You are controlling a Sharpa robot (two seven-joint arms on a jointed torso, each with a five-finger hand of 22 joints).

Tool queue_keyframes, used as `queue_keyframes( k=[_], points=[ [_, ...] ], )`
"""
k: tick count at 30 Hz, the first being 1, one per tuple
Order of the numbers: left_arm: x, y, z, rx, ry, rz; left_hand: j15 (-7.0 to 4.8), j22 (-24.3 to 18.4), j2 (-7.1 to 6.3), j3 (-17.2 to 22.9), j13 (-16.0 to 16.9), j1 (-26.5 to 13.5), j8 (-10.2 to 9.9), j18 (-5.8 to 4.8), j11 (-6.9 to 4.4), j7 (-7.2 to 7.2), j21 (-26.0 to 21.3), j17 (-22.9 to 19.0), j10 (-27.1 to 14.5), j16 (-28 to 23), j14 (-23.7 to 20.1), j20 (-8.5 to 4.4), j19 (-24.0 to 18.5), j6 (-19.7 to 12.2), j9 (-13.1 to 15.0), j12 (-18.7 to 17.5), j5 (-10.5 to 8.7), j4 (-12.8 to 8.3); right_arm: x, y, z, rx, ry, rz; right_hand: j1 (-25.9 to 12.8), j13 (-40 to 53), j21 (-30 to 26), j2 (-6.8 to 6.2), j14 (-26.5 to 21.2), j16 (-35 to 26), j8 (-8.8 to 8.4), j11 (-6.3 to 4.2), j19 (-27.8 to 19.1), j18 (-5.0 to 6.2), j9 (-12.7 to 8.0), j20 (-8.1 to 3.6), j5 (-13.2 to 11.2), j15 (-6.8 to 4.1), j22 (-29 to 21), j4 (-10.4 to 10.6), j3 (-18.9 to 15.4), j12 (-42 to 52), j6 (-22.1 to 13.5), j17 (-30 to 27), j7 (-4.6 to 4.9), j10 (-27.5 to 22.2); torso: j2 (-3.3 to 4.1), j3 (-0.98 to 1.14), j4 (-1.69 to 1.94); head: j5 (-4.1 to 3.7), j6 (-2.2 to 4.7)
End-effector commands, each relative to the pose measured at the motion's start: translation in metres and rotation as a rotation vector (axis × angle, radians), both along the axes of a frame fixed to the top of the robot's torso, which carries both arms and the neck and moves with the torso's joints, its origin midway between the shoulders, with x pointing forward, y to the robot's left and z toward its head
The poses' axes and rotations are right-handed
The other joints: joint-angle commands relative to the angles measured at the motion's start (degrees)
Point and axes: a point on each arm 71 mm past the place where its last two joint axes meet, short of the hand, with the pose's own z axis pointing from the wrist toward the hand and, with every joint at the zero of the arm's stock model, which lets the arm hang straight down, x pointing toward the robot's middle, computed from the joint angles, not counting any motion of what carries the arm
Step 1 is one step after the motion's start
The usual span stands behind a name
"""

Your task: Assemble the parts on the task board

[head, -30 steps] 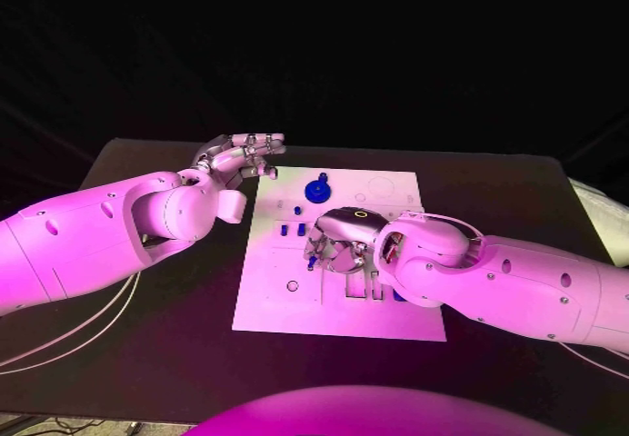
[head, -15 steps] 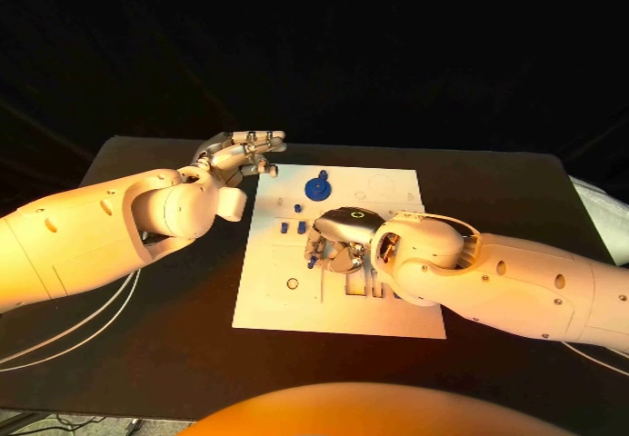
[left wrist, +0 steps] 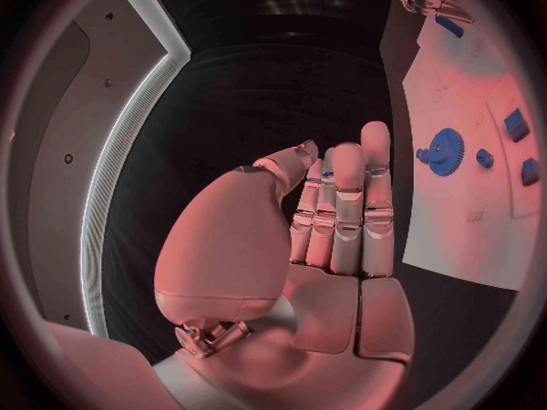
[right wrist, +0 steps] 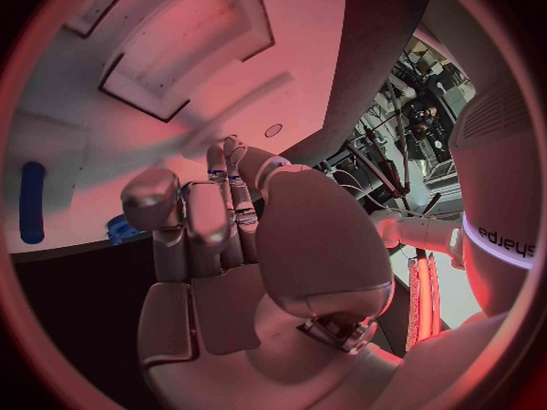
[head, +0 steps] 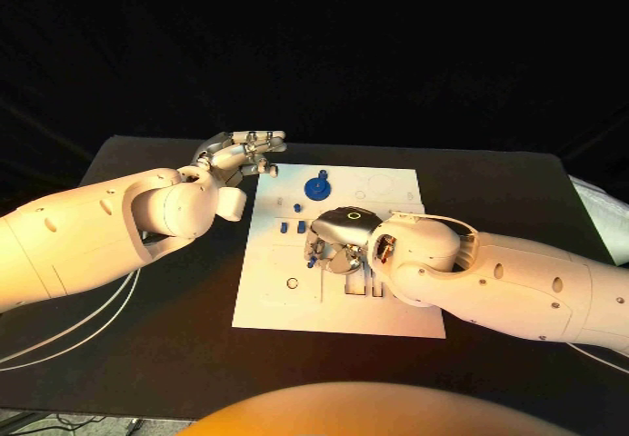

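The right hand [head: 338, 238] hangs low over the middle of the white board [head: 275, 304] on the black bench [head: 511, 195], fingers curled down; whether they hold anything cannot be told. Small blue parts [head: 291, 228] lie just left of it, a blue gear [head: 317, 189] just beyond. The left hand [head: 244, 154], empty with fingers straight together, waits off the board's far-left corner, farther from the parts.

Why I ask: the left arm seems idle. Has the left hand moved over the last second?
No. The left hand stays at the task board's far left corner, holding nothing.
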Motion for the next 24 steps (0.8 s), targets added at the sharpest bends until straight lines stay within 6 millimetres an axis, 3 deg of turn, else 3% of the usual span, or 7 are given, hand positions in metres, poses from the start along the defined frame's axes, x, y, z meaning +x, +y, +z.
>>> queue_keyframes(
  k=[1,11,14,18,24],
  points=[
    [-0.0007,-0.0029,0.0006,-0.013,0.0,-0.022,0.08,-0.09,0.45,-0.39,0.08,0.04,0.04,0.61,0.0,0.09,-0.3,-0.18,-0.49,-0.2,-0.46,0.17,-0.4,-0.42,-0.07,0.1,0.29,-0.11,-0.0039,0.0031,-0.0064,-0.064,0.014,0.02,-0.68,0.0,0.3,-0.01,2.16,0.29,0.18,0.21,0.11,-0.81,0.14,-0.03,0.2,-0.2,0.1,0.19,-0.16,-0.36,0.22,0.13,0.08,-0.16,0.02,-0.02,0.04,-0.04,-0.09],
    [-0.0008,-0.0034,0.0004,-0.013,0.003,-0.026,0.1,-0.13,0.46,-0.43,0.07,0.1,0.03,0.61,0.02,0.11,-0.35,-0.35,-0.59,-0.29,-0.55,0.17,-0.42,-0.48,-0.07,0.14,0.31,-0.18,-0.006,0.0065,-0.0102,-0.081,0.023,0.021,-1.42,-0.05,0.28,-0.41,2.14,0.46,-0.05,0.37,0.01,-0.79,0.18,0.04,0.22,-0.09,0.0,0.31,-0.86,-0.88,-0.15,0.21,0.14,-0.57,0.0,-0.06,0.05,-0.06,-0.35],
    [-0.0009,-0.0035,0.0004,-0.013,0.003,-0.027,0.1,-0.13,0.46,-0.43,0.07,0.1,0.03,0.61,0.02,0.11,-0.35,-0.35,-0.59,-0.29,-0.55,0.17,-0.42,-0.48,-0.07,0.14,0.31,-0.18,-0.0043,0.0055,-0.0114,-0.085,0.018,0.0,-2.99,-0.36,-1.62,-1.85,1.76,-0.17,-1.36,1.86,-1.58,-0.35,-0.94,0.65,0.29,1.01,-3.25,0.74,-1.86,-2.71,-4.97,-0.76,1.49,-5.14,-0.01,-0.05,0.05,-0.04,-0.37],
    [-0.0009,-0.0035,0.0003,-0.013,0.004,-0.028,0.1,-0.13,0.46,-0.43,0.07,0.1,0.03,0.61,0.02,0.11,-0.35,-0.35,-0.59,-0.29,-0.55,0.17,-0.42,-0.48,-0.07,0.14,0.31,-0.18,-0.0018,0.0035,-0.0105,-0.069,-0.007,-0.03,-3.6,-0.18,-6.84,-3.26,-0.6,-5.14,-1.29,2.87,-5.47,1.13,-2.46,1.56,0.28,1.97,-11.32,0.57,-4.03,-2.24,-12.81,-6.82,1.88,-12.3,-0.01,-0.01,0.04,-0.06,-0.34],
    [-0.0009,-0.0036,0.0,-0.013,0.007,-0.031,0.11,-0.16,0.46,-0.47,0.07,0.13,0.01,0.61,0.04,0.13,-0.39,-0.44,-0.68,-0.33,-0.61,0.18,-0.43,-0.54,-0.07,0.17,0.31,-0.24,-0.0028,-0.0031,-0.0052,-0.007,-0.054,-0.058,-2.52,0.03,-9.44,-3.3,-1.7,-7.69,-1.01,3.15,-6.86,1.68,-2.26,1.93,0.58,2.13,-14.91,-0.23,-5.73,-1.19,-14.51,-10.19,1.88,-14.61,-0.03,0.04,0.03,-0.2,-0.12]
  ],
)
